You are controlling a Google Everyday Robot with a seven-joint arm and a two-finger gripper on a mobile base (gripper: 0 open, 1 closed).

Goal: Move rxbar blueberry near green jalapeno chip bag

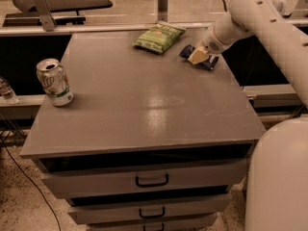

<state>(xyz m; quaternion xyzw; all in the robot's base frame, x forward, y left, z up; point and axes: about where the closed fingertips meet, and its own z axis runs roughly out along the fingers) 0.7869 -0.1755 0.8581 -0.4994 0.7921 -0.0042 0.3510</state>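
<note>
The rxbar blueberry (209, 63), a dark-blue flat wrapper, is at the table's far right, low over the tabletop. My gripper (198, 57) is shut on it, and the bar's dark ends stick out on both sides of the tan fingers (196, 56). The green jalapeno chip bag (159, 36), light green and puffy, lies at the back of the table, a short way left of the gripper and apart from the bar. My white arm (250, 13) reaches in from the upper right.
A green-and-white soda can (54, 82) stands upright near the left edge of the grey table (144, 109). Drawers with handles (151, 181) are below the front edge. My white base (279, 177) is at the lower right. A rail runs behind the table.
</note>
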